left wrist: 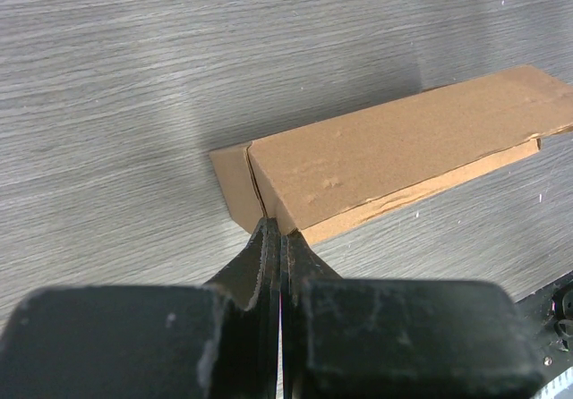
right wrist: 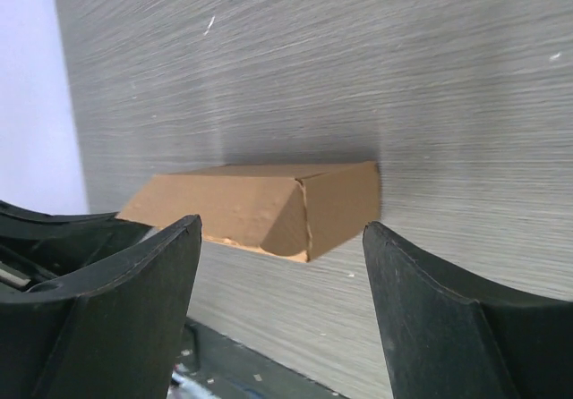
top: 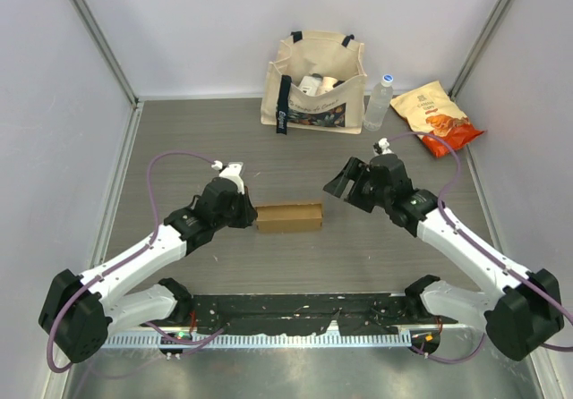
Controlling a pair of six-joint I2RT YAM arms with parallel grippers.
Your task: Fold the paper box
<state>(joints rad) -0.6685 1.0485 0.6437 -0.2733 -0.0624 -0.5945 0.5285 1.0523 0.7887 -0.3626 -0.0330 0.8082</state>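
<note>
L pincer (left wrist: 276,231) pressed together at paper box (left wrist: 394,148) left-end edge, R pincer (right wrist: 282,229) spread, apart from right end

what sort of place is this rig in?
Probably a lab robot cell, not a home: plain white panel walls on metal corner posts box in the grey table, and a tote bag, water bottle and snack packet sit at the back.

Grey wood-grain table (top: 179,140), pale lilac walls (top: 206,23), even light
</note>
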